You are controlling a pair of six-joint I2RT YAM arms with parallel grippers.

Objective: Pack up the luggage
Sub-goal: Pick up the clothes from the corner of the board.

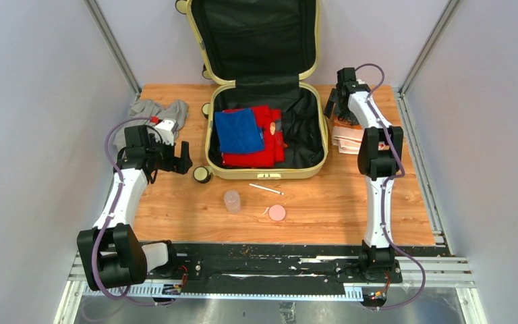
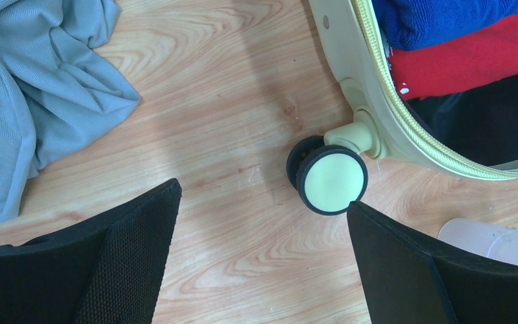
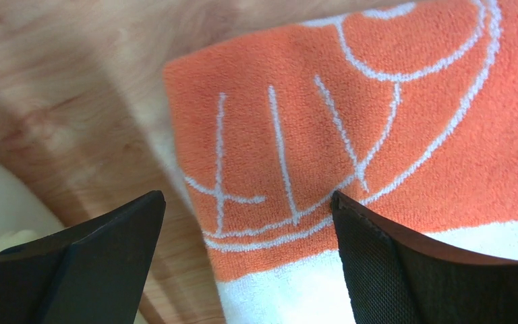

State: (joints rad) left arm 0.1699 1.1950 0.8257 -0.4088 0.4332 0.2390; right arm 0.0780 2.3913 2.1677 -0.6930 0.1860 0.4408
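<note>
The pale-yellow luggage (image 1: 267,173) lies open at the table's middle back, lid up, holding red (image 1: 256,158) and blue (image 1: 239,129) folded cloth. Its wheel (image 2: 330,178) and rim (image 2: 378,101) show in the left wrist view. My left gripper (image 1: 185,158) is open and empty over bare wood left of the suitcase's near-left wheel (image 1: 202,174). My right gripper (image 1: 334,102) is open, just above the left edge of a folded orange-and-white towel (image 3: 378,121) that lies right of the suitcase (image 1: 348,137).
A grey garment (image 1: 156,112) lies at the back left, also seen in the left wrist view (image 2: 34,88). In front of the suitcase lie a clear bottle (image 1: 232,200), a pink round lid (image 1: 277,212) and a white stick (image 1: 266,189).
</note>
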